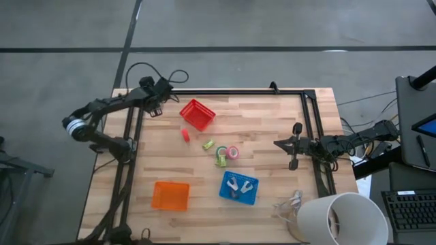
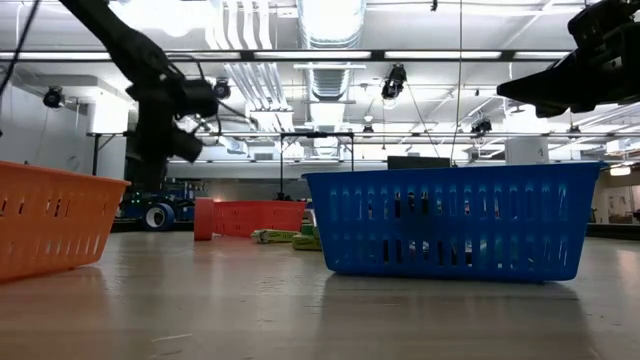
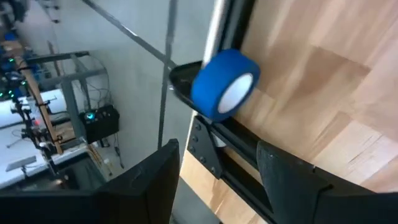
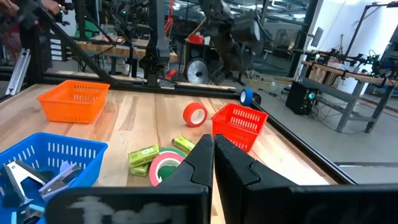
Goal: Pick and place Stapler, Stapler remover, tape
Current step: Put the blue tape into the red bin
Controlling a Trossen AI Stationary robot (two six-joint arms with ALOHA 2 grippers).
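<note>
Two green staplers [image 1: 208,145] [image 1: 221,160] lie mid-table, also in the right wrist view [image 4: 143,155]. Beside them a pink and a green tape roll [image 1: 233,152] [image 4: 166,167] lie flat. A red tape roll [image 1: 185,135] [image 4: 194,114] with a pale centre stands on its rim. Silvery staple removers [image 1: 237,185] lie in the blue basket [image 1: 253,197]. My left gripper [image 1: 155,107] [image 3: 217,149] hangs open over the far left corner, above a blue tape roll [image 3: 224,84]. My right gripper [image 1: 278,143] [image 4: 213,143] is shut, raised near the right edge, pointing at the staplers.
A red basket [image 1: 197,114] stands askew toward the far side, and an orange basket [image 1: 170,195] stands near the near left. A black frame rail [image 1: 310,129] borders the table. A white cylinder [image 1: 340,218] and cables sit at the near right corner.
</note>
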